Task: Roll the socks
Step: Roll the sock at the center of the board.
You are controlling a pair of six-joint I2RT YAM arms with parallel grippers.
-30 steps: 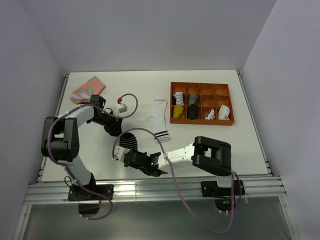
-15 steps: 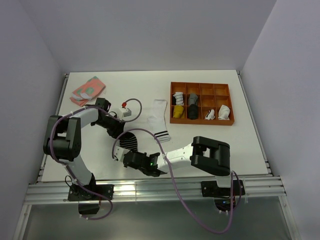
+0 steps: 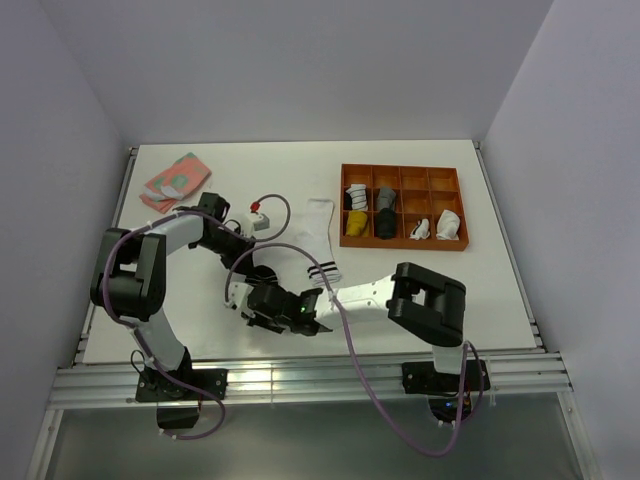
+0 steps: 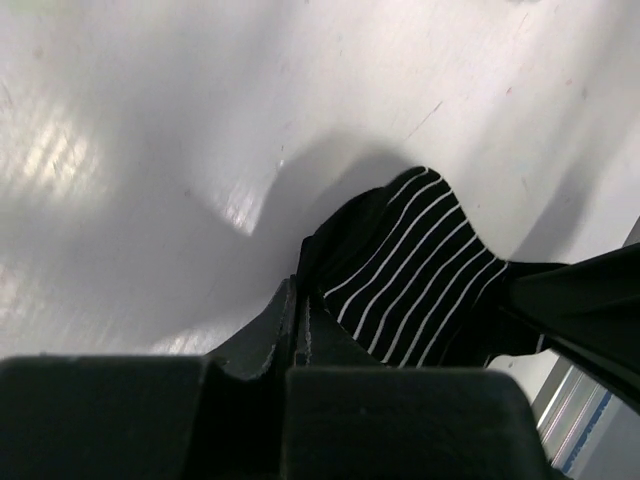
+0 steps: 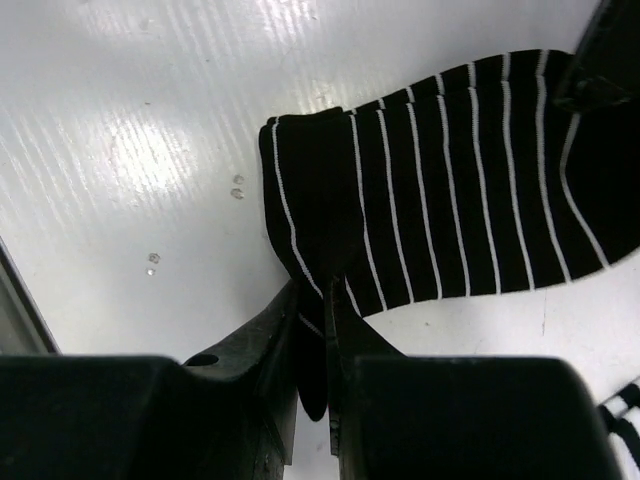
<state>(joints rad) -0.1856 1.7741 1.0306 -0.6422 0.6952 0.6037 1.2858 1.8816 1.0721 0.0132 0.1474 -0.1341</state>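
The black sock with thin white stripes [image 5: 450, 200] lies stretched between both grippers, mostly hidden under them in the top view [image 3: 263, 275]. My right gripper [image 5: 315, 320] [image 3: 250, 296] is shut on its folded end, with fabric pinched between the fingers. My left gripper [image 4: 298, 300] [image 3: 256, 266] is shut at the sock's [image 4: 420, 270] other edge, which runs into its fingertips. A white sock with black cuff bands [image 3: 318, 240] lies flat just right of the grippers. The pink sock with teal patches [image 3: 175, 180] sits at the far left corner.
An orange compartment tray [image 3: 402, 168] at the back right holds several rolled socks. Purple cables loop over the table around both arms. The table's near edge and a metal rail run just below the right gripper.
My left gripper has closed and shifted right onto the black sock's edge. My right gripper has barely moved with its end, and less of the sock shows from above.
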